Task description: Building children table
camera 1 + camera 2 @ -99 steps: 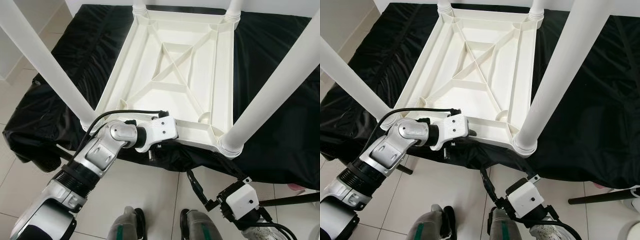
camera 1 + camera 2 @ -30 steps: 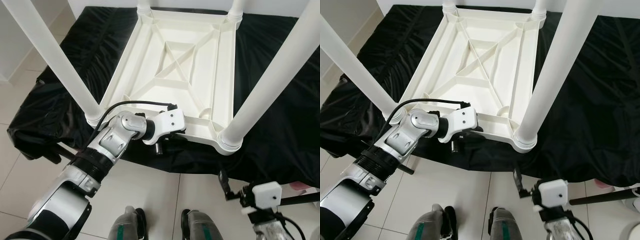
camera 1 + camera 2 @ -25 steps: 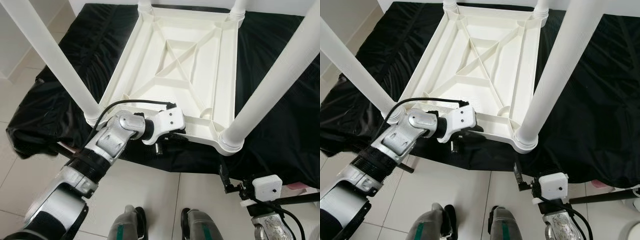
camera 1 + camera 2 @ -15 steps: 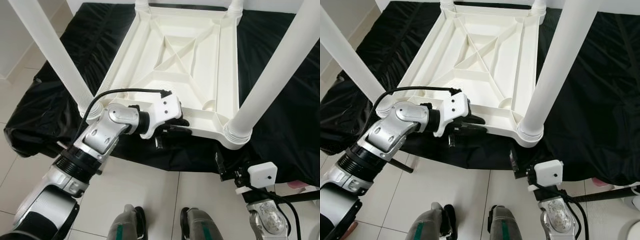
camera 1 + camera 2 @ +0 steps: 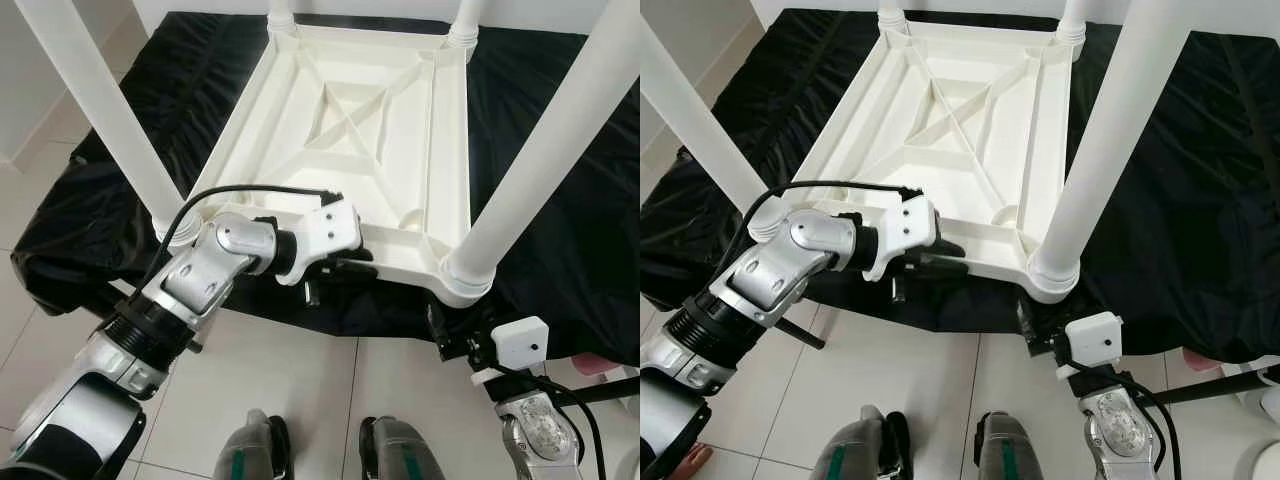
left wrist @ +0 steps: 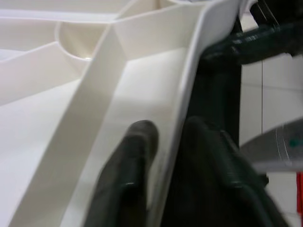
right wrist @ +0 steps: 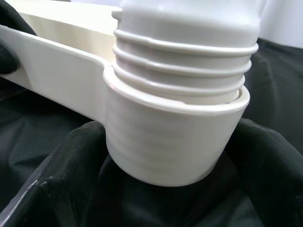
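Upturned white plastic children's table (image 5: 350,150) lies on a black cloth (image 5: 560,200), legs up. Left gripper (image 6: 163,156) is clamped over the near rim. Right gripper (image 7: 165,156) spread open around the near-right leg socket (image 7: 175,142). Likely light, stiff, slick; hold rims and sockets.

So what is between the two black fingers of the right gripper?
In the right wrist view, the ribbed round corner socket of the white plastic table lies between the right gripper's open fingers, with black cloth behind.
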Available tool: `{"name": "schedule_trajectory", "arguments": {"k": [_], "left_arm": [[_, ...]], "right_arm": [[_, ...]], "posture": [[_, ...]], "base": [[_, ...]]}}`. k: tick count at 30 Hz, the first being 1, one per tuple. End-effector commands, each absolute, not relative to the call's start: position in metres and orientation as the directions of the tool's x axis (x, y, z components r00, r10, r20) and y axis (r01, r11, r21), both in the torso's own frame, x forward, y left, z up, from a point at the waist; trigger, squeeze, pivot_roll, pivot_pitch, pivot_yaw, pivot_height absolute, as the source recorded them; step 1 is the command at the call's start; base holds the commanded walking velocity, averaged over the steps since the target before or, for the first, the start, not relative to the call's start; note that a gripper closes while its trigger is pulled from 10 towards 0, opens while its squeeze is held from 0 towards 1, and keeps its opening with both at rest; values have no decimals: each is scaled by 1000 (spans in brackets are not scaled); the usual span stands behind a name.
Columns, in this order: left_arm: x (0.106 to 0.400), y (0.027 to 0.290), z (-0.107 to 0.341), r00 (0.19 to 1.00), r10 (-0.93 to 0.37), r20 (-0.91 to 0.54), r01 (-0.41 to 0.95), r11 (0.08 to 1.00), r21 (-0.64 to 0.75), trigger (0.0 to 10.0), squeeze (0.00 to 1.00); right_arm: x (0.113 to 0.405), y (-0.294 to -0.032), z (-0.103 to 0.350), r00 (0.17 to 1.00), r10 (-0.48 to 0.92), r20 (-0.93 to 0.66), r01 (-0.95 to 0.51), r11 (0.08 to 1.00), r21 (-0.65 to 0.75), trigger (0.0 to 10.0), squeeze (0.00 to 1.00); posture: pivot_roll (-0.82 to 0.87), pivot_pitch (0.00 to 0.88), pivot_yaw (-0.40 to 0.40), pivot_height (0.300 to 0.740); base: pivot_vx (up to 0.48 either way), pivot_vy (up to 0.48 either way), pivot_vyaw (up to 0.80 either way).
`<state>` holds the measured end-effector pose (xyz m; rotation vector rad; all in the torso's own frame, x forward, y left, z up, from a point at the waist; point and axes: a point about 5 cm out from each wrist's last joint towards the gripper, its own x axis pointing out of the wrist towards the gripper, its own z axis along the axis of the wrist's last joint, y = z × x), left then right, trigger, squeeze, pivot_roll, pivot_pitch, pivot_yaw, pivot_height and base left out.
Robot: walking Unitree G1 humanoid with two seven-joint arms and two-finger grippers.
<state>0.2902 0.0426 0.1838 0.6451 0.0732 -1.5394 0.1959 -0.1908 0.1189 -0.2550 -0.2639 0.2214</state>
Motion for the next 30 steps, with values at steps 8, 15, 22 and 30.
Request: {"name": "schedule_trajectory", "arguments": {"k": [8, 15, 22, 30], "left_arm": [[275, 40, 165, -145, -782, -606, 888, -373, 269, 10000, 0], [278, 36, 160, -115, -756, -645, 873, -386, 297, 10000, 0], [279, 34, 163, -129, -761, -636, 869, -395, 297, 0, 0], [281, 36, 166, -152, -763, -629, 865, -411, 289, 0, 0]], "right_arm": [[194, -200, 128, 944, 191, 267, -120, 957, -263, 10000, 0], [195, -203, 131, 945, 188, 267, -114, 957, -268, 10000, 0], [194, -202, 131, 945, 190, 265, -119, 957, -264, 10000, 0], [195, -201, 131, 947, 177, 268, -108, 961, -256, 10000, 0]], "posture": [[-111, 129, 68, 740], [-107, 142, 66, 740], [-106, 147, 68, 740], [-111, 147, 74, 740]], "base": [[0, 0, 0], [0, 0, 0], [0, 0, 0], [0, 0, 0]]}}
